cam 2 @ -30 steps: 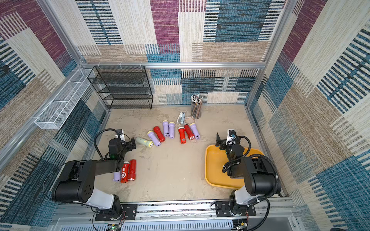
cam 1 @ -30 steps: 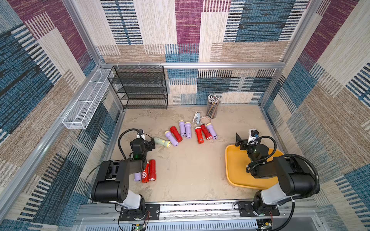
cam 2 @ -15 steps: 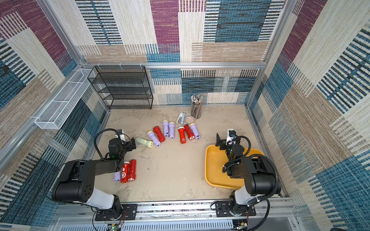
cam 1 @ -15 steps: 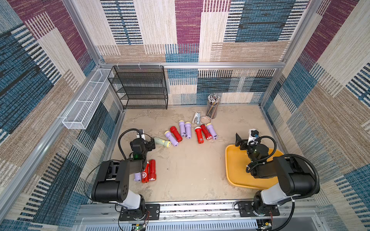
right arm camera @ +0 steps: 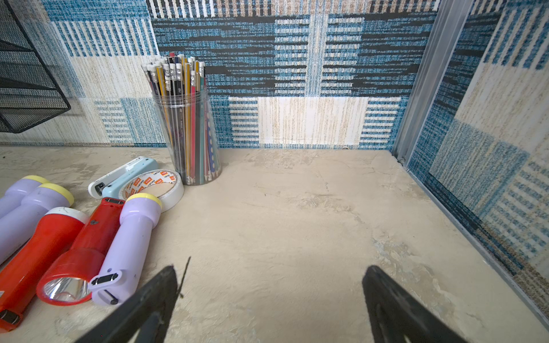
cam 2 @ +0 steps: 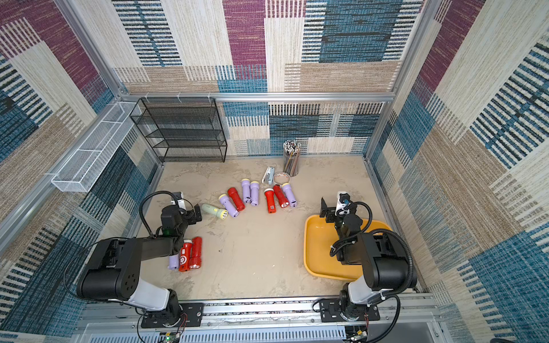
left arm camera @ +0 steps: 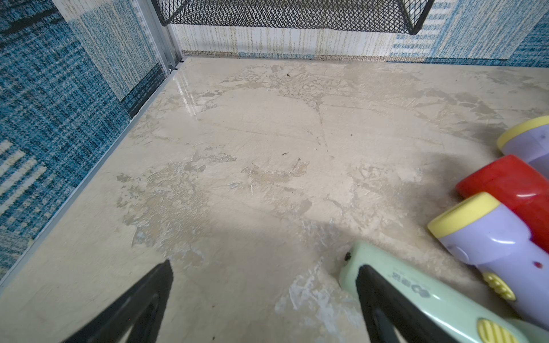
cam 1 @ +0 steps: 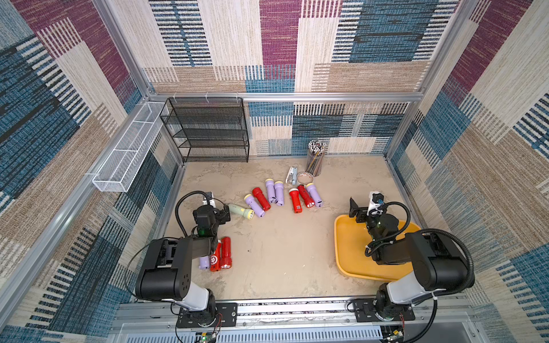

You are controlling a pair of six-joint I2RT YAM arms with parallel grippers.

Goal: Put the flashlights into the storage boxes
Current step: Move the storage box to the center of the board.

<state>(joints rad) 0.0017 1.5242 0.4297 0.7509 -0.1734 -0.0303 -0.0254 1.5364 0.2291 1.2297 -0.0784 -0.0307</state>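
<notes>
Flashlights (cam 1: 277,194) lie loose mid-desk, three more near left edge; none seen in yellow tray (cam 1: 344,255) at right front corner. Left gripper (left arm camera: 266,267) and right gripper (right arm camera: 271,268) gape wide, empty; left sits beside pale green flashlight (left arm camera: 416,294). Likely light, stiff, slick plastic, apt to roll: pinch across barrel middle.

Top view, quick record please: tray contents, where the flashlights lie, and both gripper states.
tray: shallow yellow-orange plastic tray, no flashlight visible inside; right arm hides part
far row: seven red and lilac plastic flashlights on the table
green: pale green plastic flashlight, lying by left gripper
near cluster: three flashlights, two red, one lilac, beside left arm
left gripper: open, empty
right gripper: open, empty, at tray's far edge
</notes>
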